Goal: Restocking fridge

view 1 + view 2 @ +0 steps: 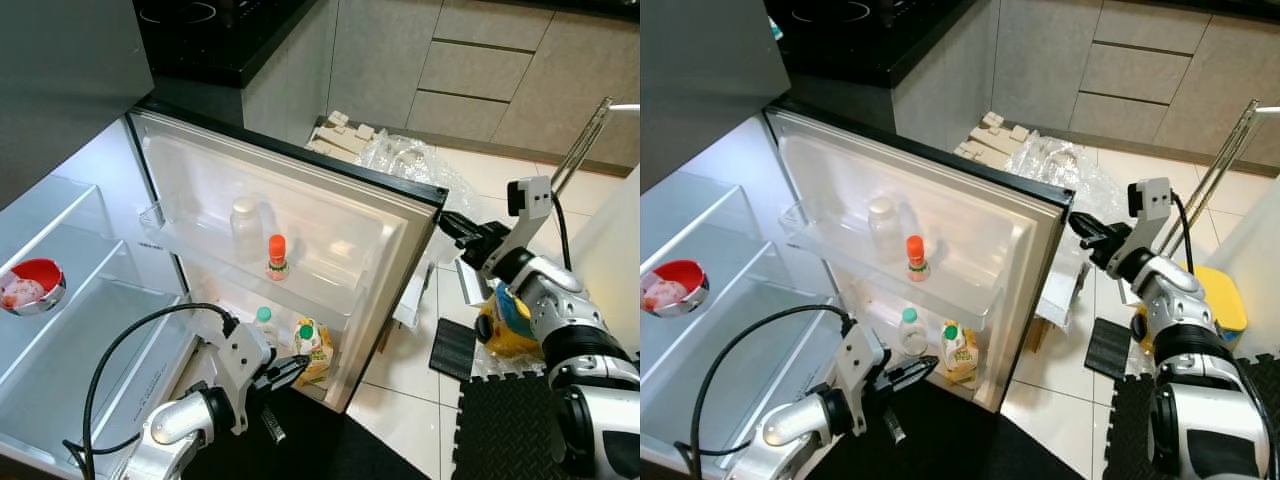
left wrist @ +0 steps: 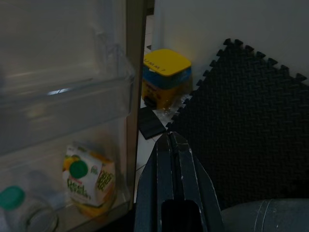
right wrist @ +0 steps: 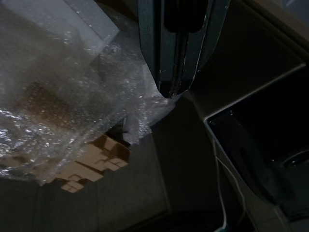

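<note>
The fridge stands open, its door (image 1: 385, 215) swung out to the right. The door's upper shelf holds a clear bottle (image 1: 245, 228) and an orange-capped bottle (image 1: 277, 257). Its lower shelf holds a green-capped bottle (image 1: 264, 325) and a juice carton (image 1: 314, 350). My left gripper (image 1: 300, 366) is shut and empty, low down, just in front of the carton (image 2: 89, 181). My right gripper (image 1: 446, 219) is also shut and empty, and hovers by the door's outer top corner. A red bowl (image 1: 32, 285) of food sits on a glass shelf inside the fridge.
Bubble wrap (image 1: 405, 160) and cardboard pieces (image 1: 340, 132) lie on the floor behind the door. A yellow-lidded box (image 1: 1218, 300) and black foam mats (image 1: 500, 420) are on the right. A metal pole (image 1: 585, 140) leans at the far right. A black cooktop counter (image 1: 200, 30) lies beside the fridge.
</note>
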Robot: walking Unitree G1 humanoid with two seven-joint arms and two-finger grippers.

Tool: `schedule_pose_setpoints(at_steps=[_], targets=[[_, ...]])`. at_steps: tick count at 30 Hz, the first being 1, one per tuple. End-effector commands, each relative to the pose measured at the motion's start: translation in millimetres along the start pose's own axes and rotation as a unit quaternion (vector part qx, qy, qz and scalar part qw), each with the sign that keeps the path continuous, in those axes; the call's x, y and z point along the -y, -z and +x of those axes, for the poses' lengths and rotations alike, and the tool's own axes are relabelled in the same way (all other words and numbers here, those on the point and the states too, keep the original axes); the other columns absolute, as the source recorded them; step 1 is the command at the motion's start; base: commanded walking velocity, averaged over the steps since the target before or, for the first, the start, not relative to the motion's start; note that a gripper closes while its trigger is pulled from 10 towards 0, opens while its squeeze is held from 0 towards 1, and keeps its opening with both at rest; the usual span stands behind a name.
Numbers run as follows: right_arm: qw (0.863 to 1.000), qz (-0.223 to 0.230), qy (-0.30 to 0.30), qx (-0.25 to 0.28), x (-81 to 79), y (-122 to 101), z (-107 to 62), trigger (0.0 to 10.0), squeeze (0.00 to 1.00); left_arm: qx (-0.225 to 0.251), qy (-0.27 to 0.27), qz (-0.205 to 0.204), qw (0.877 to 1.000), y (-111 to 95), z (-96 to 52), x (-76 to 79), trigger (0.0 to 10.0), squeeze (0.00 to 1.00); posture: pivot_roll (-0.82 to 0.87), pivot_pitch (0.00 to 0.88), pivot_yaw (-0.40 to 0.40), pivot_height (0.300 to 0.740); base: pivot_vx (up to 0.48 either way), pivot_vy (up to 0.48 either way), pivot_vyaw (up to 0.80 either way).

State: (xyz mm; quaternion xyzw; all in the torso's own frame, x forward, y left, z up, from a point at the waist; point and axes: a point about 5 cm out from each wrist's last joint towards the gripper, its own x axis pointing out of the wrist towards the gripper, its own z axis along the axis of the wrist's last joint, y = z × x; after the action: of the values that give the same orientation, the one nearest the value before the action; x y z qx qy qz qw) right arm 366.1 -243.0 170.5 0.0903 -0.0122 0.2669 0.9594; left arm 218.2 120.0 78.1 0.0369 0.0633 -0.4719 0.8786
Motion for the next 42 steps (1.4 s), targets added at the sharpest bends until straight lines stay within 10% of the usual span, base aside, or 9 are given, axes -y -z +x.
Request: schedule_pose_setpoints(at_steps=[1, 11, 21, 27, 42], targets=[[1.0, 0.003, -0.019, 0.007, -4.6, 1, 1.7, 10.0, 0.0, -0.006, 0.007, -0.001, 1.0, 1, -2.7, 2.1, 10.0, 0.0, -0.12, 0.072, -0.037, 0.736, 0.0, 0.0, 0.0], [0.991, 0.036, -0.128, 0.005, -20.9, 6, 1.5, 10.0, 0.0, -0.014, 0.018, -0.009, 1.0, 1, -5.2, 5.0, 10.0, 0.0, -0.12, 0.075, -0.038, 0.736, 0.0, 0.0, 0.0], [0.931, 0.14, -0.336, -0.028, -70.0, 21, -5.4, 10.0, 0.0, -0.037, 0.036, -0.016, 0.999, 6, -8.9, 8.8, 10.0, 0.0, -0.11, 0.079, -0.038, 0.736, 0.0, 0.0, 0.0], [0.966, 0.11, -0.232, -0.038, -53.6, 34, 2.4, 10.0, 0.0, -0.058, 0.04, -0.023, 0.997, 11, -15.0, 10.9, 10.0, 0.0, -0.11, 0.083, -0.039, 0.736, 0.0, 0.0, 0.0], [0.989, 0.097, -0.079, -0.083, -34.7, 62, -4.5, 10.0, 0.0, -0.202, -0.08, -0.014, 0.976, 59, -66.2, -7.7, 10.0, 0.0, -0.09, 0.096, -0.057, 0.736, 0.0, 0.0, 0.0]])
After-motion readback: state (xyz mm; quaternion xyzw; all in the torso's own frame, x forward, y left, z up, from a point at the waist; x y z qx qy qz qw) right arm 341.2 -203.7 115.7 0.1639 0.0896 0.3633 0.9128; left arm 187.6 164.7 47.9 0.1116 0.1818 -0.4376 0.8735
